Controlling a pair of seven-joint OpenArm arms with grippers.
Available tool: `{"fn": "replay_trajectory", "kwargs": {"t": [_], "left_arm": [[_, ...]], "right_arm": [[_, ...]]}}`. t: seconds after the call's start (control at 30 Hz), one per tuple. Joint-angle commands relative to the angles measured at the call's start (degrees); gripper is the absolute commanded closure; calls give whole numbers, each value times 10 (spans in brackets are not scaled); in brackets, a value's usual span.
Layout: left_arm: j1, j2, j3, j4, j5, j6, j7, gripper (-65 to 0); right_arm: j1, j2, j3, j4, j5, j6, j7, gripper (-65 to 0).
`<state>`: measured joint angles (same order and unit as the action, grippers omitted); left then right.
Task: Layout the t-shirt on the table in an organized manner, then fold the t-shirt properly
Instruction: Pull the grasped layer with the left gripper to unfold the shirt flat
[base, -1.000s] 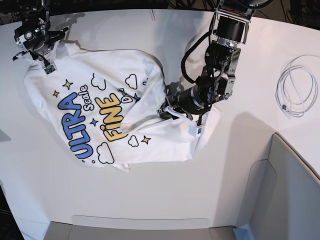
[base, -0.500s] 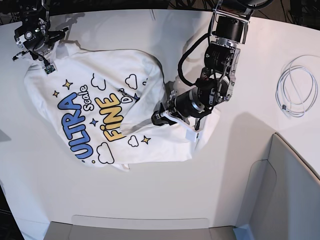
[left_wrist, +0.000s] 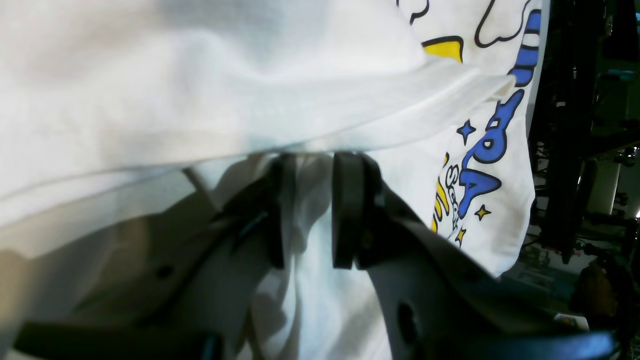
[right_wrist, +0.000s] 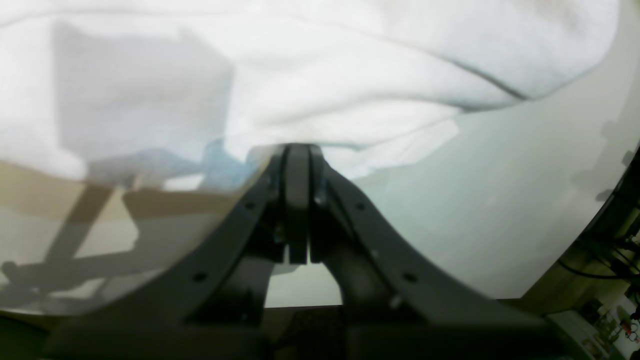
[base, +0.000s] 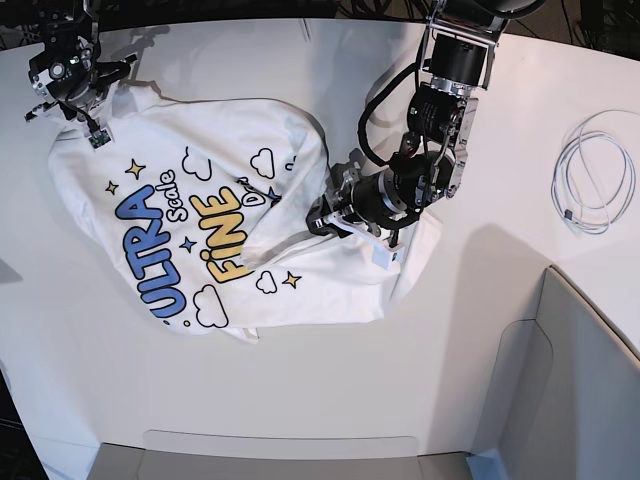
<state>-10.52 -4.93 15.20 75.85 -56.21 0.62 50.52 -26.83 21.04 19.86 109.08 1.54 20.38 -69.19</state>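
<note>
Counter: the large smooth white counter (base: 300, 380) is shown bearing the garment.
Garment: the white printed cotton t-shirt (base: 200, 215) is seen bunched; laying out is judged unfinished.
Left tool (left_wrist: 307, 210): spread slightly around a fold; a firm pinch is called for next.
Right tool (right_wrist: 298, 200): pressed together at the shirt's far corner.

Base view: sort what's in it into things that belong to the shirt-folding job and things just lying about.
Belongs to the job:
- t-shirt, crumpled, print up
- table under it
- left gripper, at the shirt's bunched edge
- right gripper, shut at the shirt's far corner

Just lying about:
- coiled white cable
- grey bin
</note>
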Motion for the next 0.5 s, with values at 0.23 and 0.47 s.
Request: {"fn": "replay_trajectory", "kwargs": {"t": [0.23, 0.47], "left_arm": [[-34, -3, 1, -48, -8, -1, -49, -148], [-34, 2, 1, -47, -12, -1, -45, -148]], "right_arm": [[-6, -2, -5, -5, 33, 11, 1, 0], [-6, -2, -5, -5, 33, 11, 1, 0]]}}
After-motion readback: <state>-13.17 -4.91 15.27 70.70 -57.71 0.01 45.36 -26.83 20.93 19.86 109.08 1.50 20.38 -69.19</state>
